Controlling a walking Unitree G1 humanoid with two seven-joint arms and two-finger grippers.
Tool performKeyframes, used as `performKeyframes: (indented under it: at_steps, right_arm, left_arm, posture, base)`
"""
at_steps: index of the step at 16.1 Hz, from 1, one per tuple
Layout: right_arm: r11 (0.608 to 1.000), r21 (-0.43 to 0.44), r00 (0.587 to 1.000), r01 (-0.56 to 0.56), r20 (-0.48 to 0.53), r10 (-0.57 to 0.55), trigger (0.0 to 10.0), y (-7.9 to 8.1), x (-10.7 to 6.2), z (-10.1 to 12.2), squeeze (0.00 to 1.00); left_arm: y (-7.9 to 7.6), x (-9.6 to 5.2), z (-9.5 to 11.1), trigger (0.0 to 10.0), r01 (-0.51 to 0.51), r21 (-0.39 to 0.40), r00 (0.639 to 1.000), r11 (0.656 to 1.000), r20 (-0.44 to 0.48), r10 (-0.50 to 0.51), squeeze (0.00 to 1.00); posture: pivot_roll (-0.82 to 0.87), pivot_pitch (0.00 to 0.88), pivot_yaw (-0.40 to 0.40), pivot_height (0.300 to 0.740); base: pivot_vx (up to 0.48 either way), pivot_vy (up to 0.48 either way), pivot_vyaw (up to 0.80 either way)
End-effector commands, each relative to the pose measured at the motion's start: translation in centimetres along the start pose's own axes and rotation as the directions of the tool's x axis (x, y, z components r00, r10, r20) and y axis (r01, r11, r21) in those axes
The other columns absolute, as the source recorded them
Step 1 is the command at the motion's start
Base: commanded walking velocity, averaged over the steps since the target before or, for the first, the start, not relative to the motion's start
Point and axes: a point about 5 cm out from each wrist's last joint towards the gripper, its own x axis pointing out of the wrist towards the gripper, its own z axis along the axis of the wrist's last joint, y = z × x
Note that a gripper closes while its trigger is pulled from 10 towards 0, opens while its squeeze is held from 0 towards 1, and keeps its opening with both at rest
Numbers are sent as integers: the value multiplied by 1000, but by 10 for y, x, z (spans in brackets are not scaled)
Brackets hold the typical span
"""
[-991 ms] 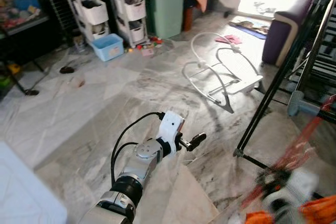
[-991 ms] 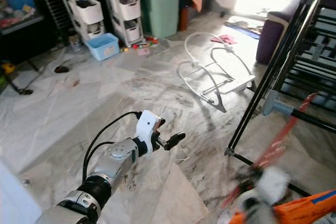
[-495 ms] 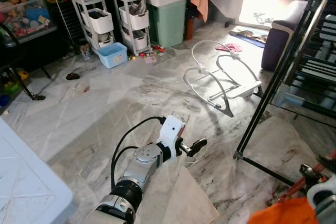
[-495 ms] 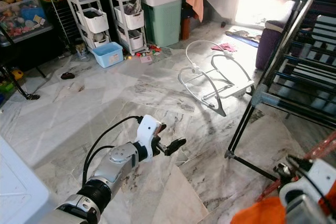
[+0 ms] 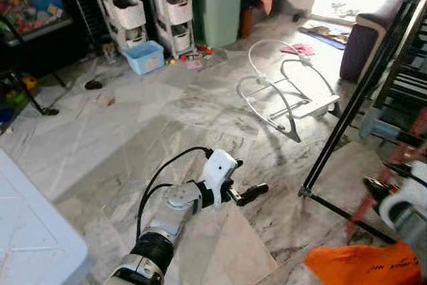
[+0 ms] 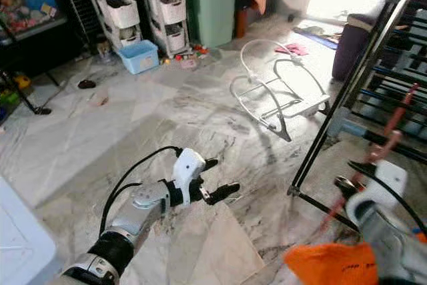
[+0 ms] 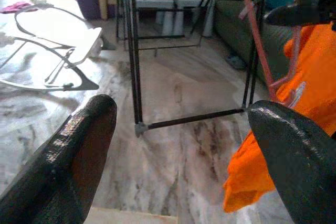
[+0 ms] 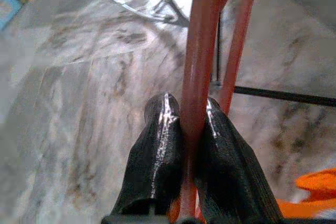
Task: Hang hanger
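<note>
Hanger of thin red plastic (image 8: 202,51) sits clamped between the two black fingers (image 8: 157,156) of the right gripper (image 8: 186,129), which pinch its shaft from both sides; an orange cloth garment (image 5: 363,263) hangs below it, at the lower right of the head views. The grip is low on the stem, presumably so that the hook end stays free to go over a rail of the black metal drying rack (image 6: 373,65), which stands just beyond the right arm on the grey marbled floor (image 5: 133,131). The hanger is near the rack but, as far as the blurred head views allow, not yet resting on any bar. The left gripper (image 5: 248,195) is held out over the floor, well apart from the hanger, with its fingers spread wide and nothing between them; it appears to be kept clear of the work. The right wrist view establishes the pinch itself, which the head views smear into a red streak (image 6: 390,135). The left wrist view gives the rack's lower cross bar (image 7: 191,120) and the garment from the side. The head views place the white tubular baby bouncer frame (image 5: 287,91) and the white storage trolleys (image 5: 143,8) well behind, out of the working path.
</note>
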Motion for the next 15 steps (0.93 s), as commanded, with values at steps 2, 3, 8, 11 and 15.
performKeyframes:
  at_steps: [2, 3, 8, 11, 15]
  right_arm:
    - [999, 15, 999, -45, -20, 45, 10000, 4, 6, 8, 0]
    - [995, 64, 996, -77, -43, 80, 10000, 7, 10, 14, 0]
    - [973, 223, 995, -52, -66, 69, 10000, -4, 20, 10, 0]
    - [961, 277, 992, 10, -127, 26, 10000, -18, 22, -12, 0]
    - [952, 302, 988, 41, -157, 7, 10000, -32, 19, -27, 0]
  left_arm:
    - [-1, -4, -1, 10000, 2, -4, 1000, 1000, -3, -2, 0]
    - [-6, -5, -2, 10000, 29, -1, 1000, 1000, -7, -29, 0]
    - [-3, -10, -1, 10000, 43, 10, 999, 999, -9, -43, 0]
    - [-6, -11, 0, 10000, 49, 8, 999, 999, -13, -49, 0]
    - [-7, -11, -1, 10000, 60, 5, 998, 998, -18, -60, 0]
  posture:
    - [-68, 61, 5, 740]
    - [-68, 64, 5, 740]
    - [-62, 73, 4, 740]
    - [-62, 73, 8, 740]
    - [-65, 76, 10, 740]
  base:
    - [0, 0, 0]
    - [0, 0, 0]
    - [0, 0, 0]
    - [0, 0, 0]
    - [0, 0, 0]
